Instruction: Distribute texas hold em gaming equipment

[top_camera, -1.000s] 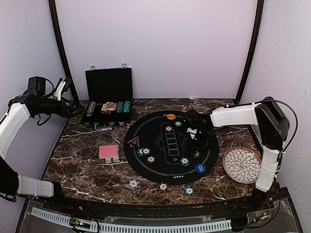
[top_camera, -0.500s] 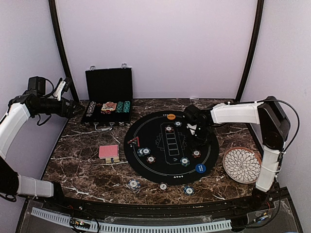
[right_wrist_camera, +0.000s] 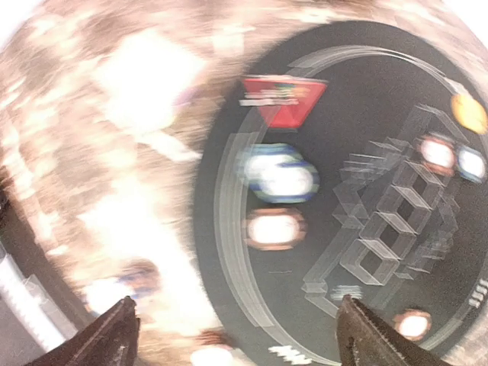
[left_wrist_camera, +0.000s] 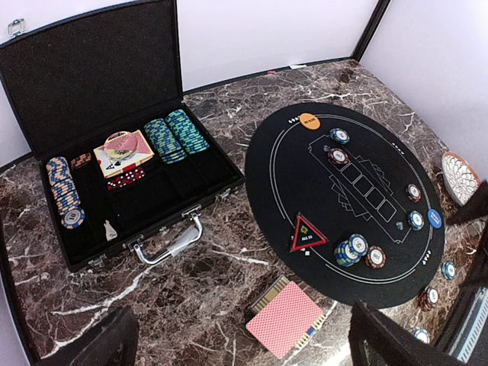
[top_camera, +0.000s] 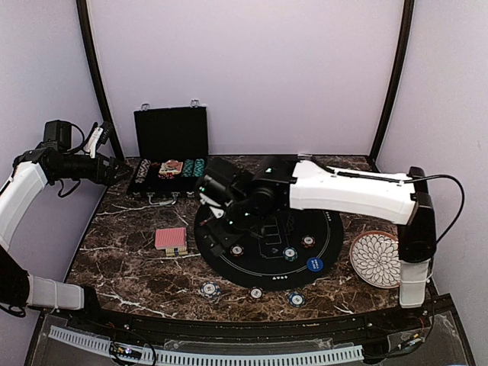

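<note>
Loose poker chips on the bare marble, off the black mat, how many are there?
3, in a row on the table's near side, just off the mat: left chip, middle chip, right chip. The right arm could hide others further back.

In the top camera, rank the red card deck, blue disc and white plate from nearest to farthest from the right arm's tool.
1. Red card deck, left of the right tool.
2. Blue disc, right side of mat.
3. White plate, far right.

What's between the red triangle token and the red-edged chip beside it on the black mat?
A small cluster of blue-edged chips lies between the triangle token and the red-edged chip, clearest in the left wrist view.
</note>
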